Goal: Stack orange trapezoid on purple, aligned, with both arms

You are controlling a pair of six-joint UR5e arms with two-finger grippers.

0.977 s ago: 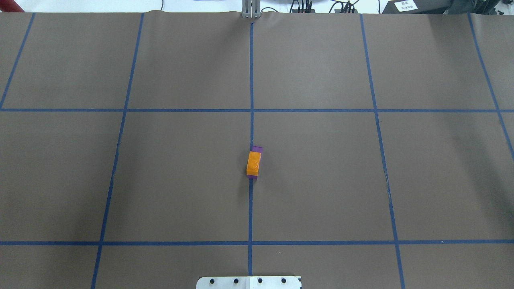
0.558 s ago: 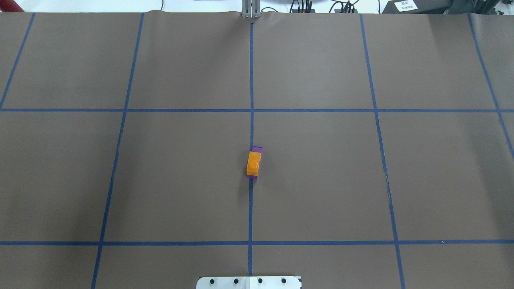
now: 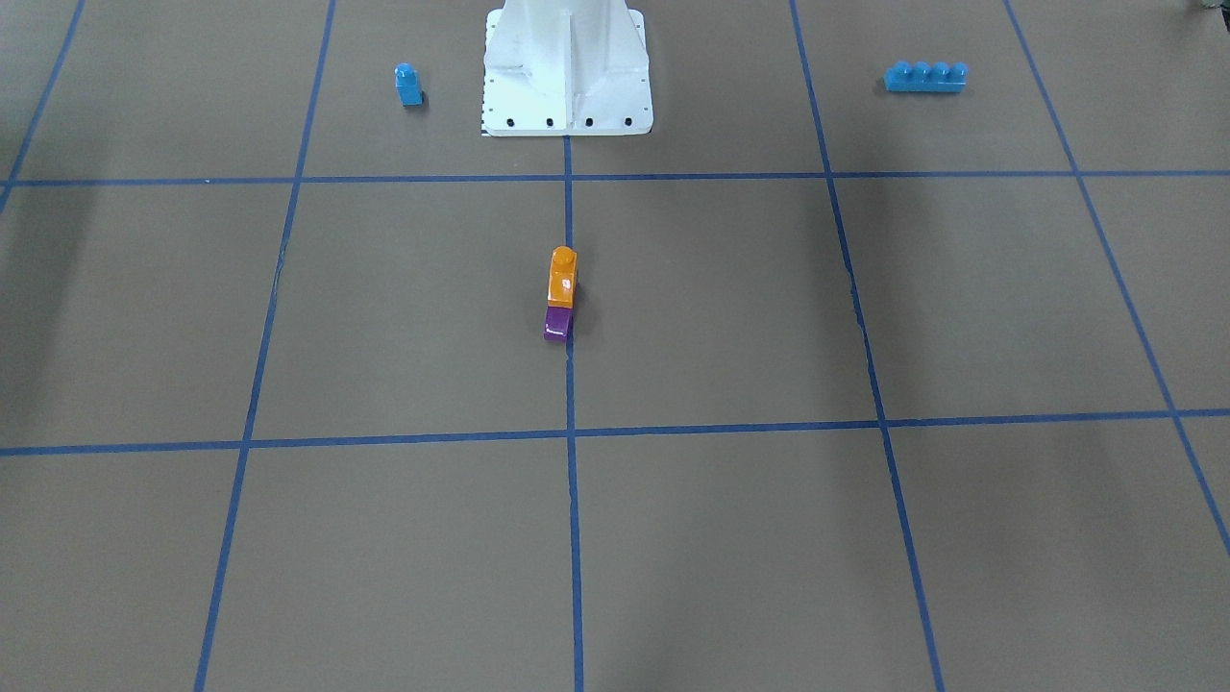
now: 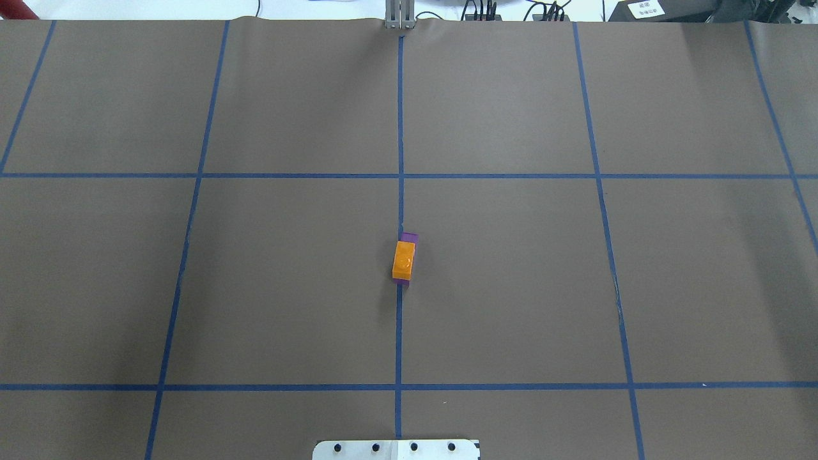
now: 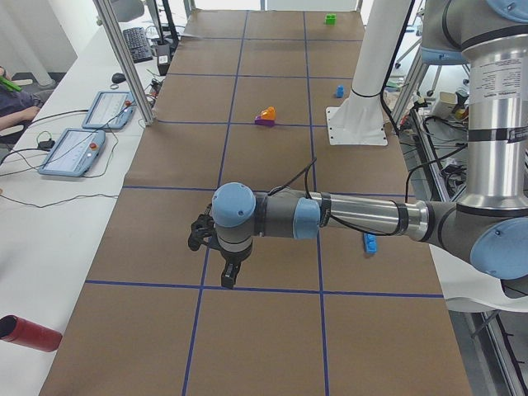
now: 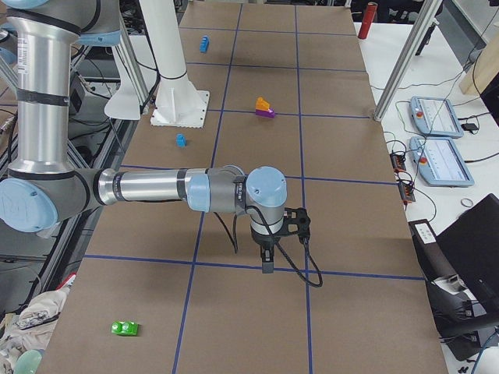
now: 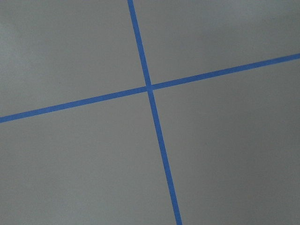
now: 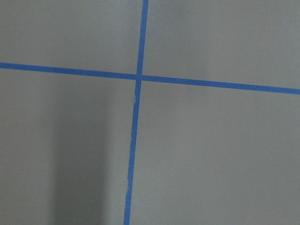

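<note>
The orange trapezoid (image 4: 403, 260) sits on top of the purple brick (image 4: 410, 237) near the table's middle, on the central blue tape line. The front view shows orange (image 3: 562, 277) above purple (image 3: 556, 324). Both arms are away from the stack and no gripper touches it. The left gripper (image 5: 227, 276) shows only in the exterior left view, above the table near its left end. The right gripper (image 6: 267, 261) shows only in the exterior right view, near the right end. I cannot tell whether either is open or shut. Both wrist views show only brown table and tape.
The white pedestal base (image 3: 567, 67) stands at the robot's side of the table. A small blue brick (image 3: 408, 85) and a long blue brick (image 3: 925, 77) lie beside it. A green brick (image 6: 125, 328) lies near the right end. A red cylinder (image 5: 29, 333) lies at the left end.
</note>
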